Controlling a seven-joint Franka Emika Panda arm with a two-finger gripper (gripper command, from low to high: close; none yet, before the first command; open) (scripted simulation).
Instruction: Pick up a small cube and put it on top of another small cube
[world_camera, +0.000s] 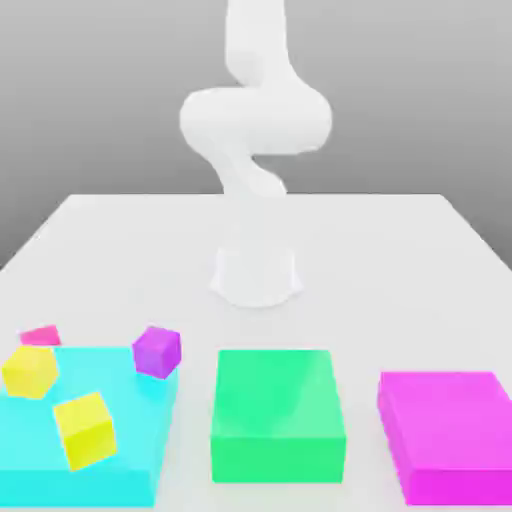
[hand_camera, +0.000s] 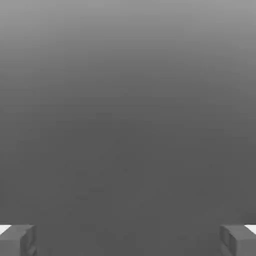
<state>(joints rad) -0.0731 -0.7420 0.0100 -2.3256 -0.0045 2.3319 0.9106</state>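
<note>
Three flat blocks line the lower edge of the exterior view, and we take them after the biggest things. The white table (world_camera: 420, 240) spreads across the middle of the frame, and the white arm (world_camera: 255, 120) rises from its base at the centre and leaves at the top. Along the bottom we see the cyan block (world_camera: 130, 440) at lower left, the green block (world_camera: 278, 415) at lower centre and the magenta block (world_camera: 450, 435) at lower right. Two yellow cubes (world_camera: 85, 428) rest on the cyan block. A purple cube (world_camera: 157, 351) sits at its far right corner, tilted. The small cube (world_camera: 41, 336), hot pink, lies at the far left, just behind the cyan block.

The hand view gives us the gripper (hand_camera: 128, 240) instead: its fingertips (hand_camera: 17, 240) stand in the two bottom corners, spread wide apart with nothing between them, against a plain grey ground.
</note>
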